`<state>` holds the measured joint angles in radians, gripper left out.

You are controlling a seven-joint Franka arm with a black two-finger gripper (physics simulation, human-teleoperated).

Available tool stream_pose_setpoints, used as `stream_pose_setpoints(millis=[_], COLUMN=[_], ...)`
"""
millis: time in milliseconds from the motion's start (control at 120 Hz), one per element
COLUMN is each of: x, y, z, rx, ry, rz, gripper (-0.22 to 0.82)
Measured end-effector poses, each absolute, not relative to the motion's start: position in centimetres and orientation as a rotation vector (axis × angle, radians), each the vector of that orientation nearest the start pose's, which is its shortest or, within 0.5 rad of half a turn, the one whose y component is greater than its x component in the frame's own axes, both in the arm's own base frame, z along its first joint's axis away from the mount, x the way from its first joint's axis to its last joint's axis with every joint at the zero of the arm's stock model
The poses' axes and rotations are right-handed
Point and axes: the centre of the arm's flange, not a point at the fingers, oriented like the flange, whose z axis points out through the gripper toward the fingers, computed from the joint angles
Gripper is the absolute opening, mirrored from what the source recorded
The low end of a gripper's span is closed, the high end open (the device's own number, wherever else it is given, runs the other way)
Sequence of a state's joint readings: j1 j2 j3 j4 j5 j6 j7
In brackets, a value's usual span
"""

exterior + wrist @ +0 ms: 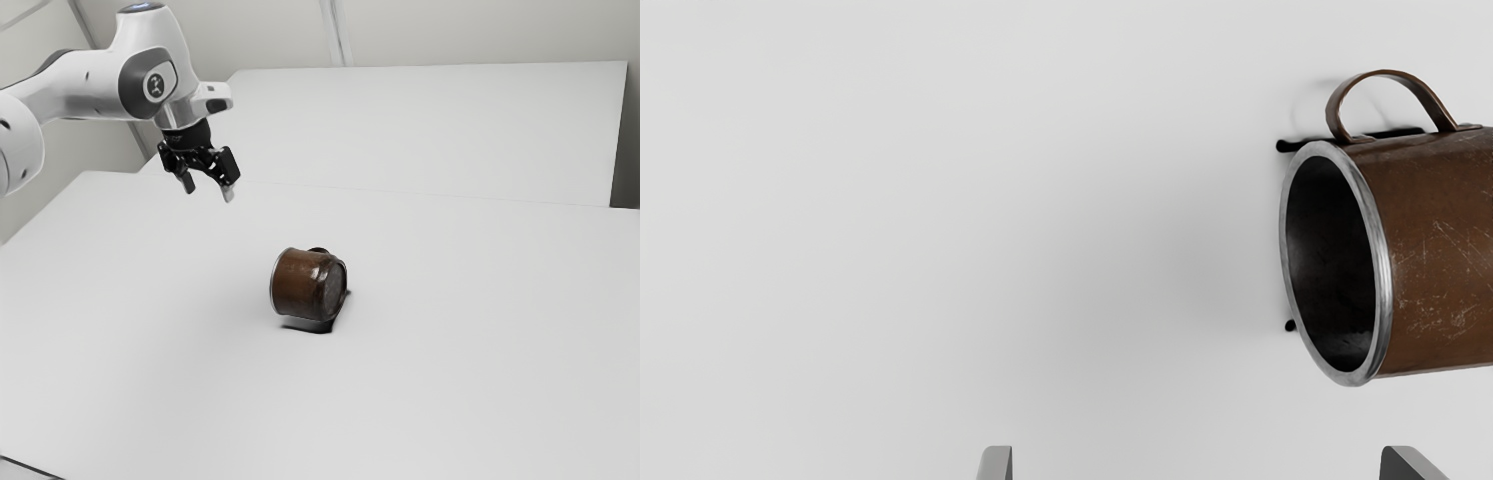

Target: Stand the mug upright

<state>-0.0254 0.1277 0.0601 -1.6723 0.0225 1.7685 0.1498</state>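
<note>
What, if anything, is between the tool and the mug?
Just air above bare table: the exterior view shows the tool hanging open, up and away from the tipped mug.

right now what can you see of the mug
The mug is brown, scratched and metallic-looking, with a silvery rim, a dark interior and a strap-like handle. It lies on its side on the white table, its mouth facing the exterior view's left, its base the right. The gripper isn't touching it.

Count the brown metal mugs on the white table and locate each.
1. The brown metal mug lies on its side on the white table, below the open black two-finger gripper and toward the exterior view's right.
</note>
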Motion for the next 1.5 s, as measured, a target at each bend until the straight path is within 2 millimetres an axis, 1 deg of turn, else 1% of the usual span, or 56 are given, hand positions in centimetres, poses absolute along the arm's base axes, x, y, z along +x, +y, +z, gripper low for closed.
stream_pose_setpoints(millis=[100,150,192,267,408,442,542,650,700,858,942,1008,1158,1192,1283,1417,1500], x=[59.6,59.4,59.5,59.7,59.2,59.1,59.1,58.8,58.7,59.2,59.5,59.7,59.4,59.4,59.6,59.6,59.0], y=[2.6,2.8,2.8,2.8,2.5,2.5,2.3,2.8,3.0,3.3,3.4,3.4,2.8,3.0,3.2,2.7,2.4], z=[51.6,51.7,51.5,49.6,44.9,44.0,42.3,40.9,40.1,36.6,35.1,34.2,32.0,31.6,31.3,31.5,30.5], rx=[-3.115,-3.118,-3.146,-3.213,-3.359,-3.392,-3.488,-3.594,-3.633,-3.752,-3.816,-3.865,-3.951,-3.962,-3.976,-3.982,-3.995], ry=[0.174,0.168,0.159,0.137,0.095,0.088,0.09,0.123,0.157,0.293,0.364,0.424,0.573,0.6,0.699,0.854,0.918], rz=[0.055,0.043,0.036,0.056,0.115,0.122,0.119,0.118,0.115,0.086,0.023,-0.053,-0.219,-0.259,-0.388,-0.574,-0.64], gripper=[0.6,0.6,0.6,0.6,0.6,0.6,0.6,0.6,0.6,0.6,0.6,0.6,0.6,0.6,0.6,0.6,0.6])
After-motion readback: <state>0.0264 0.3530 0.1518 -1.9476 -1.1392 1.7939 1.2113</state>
